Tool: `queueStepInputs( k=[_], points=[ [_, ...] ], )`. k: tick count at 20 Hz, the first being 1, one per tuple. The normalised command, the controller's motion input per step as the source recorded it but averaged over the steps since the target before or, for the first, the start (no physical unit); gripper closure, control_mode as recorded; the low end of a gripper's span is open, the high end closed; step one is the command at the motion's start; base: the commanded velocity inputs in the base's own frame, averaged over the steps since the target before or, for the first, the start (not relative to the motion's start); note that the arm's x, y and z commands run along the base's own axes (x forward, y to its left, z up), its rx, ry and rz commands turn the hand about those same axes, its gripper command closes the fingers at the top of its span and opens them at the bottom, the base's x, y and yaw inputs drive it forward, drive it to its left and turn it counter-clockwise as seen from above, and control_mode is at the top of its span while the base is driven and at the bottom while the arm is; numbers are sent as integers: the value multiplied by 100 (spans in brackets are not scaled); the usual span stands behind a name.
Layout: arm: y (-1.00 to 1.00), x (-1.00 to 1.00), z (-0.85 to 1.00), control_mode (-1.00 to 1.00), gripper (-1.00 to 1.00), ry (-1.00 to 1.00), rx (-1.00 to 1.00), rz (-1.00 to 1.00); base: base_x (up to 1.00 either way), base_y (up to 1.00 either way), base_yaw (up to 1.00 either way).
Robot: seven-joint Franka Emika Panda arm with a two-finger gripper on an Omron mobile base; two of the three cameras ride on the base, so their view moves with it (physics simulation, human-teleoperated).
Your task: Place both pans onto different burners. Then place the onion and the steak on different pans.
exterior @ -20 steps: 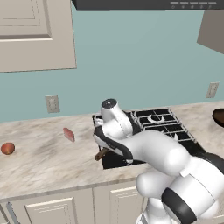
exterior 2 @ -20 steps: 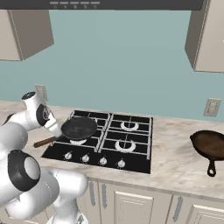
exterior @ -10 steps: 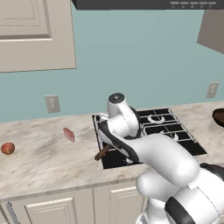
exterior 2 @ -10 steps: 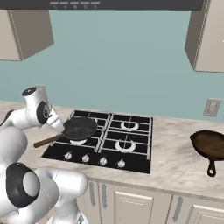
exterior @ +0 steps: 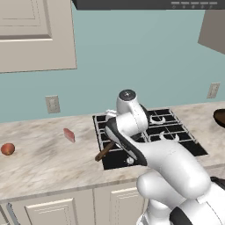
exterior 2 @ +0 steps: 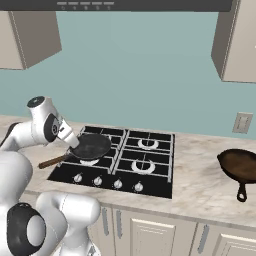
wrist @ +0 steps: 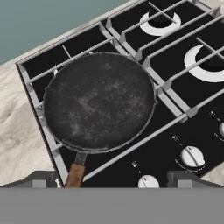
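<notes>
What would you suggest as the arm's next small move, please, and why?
Probably lift away and swing right toward the reddish-brown round pan, which sits on the marble counter off the cooktop. The black round pan with the wooden handle already rests on a burner grate, and the open pincer holds nothing.

Even, bright rendered light — no glare, no blur.
Soft shadow lies under the black pan (wrist: 99, 100) on the cooktop (exterior 2: 150, 175); edges stay sharp, undistorted.
</notes>
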Motion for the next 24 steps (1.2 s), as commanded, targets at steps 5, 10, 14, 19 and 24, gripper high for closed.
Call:
queueStepInputs(
  k=[5, 10, 14, 19, 24],
  points=[
    [-29, -6, 29, -100, -100, -4, 1, 9, 0, 0, 0],
    [-30, -9, 26, -100, -100, -2, 1, 9, 0, 0, 0],
    [-32, -5, 22, -100, -100, -2, 1, 10, 0, 0, 0],
    [-37, -3, 16, -100, -100, -4, 1, 13, 0, 0, 0],
    [-39, -13, 15, -100, -100, -2, 0, 12, 0, 0, 0]
  ],
)
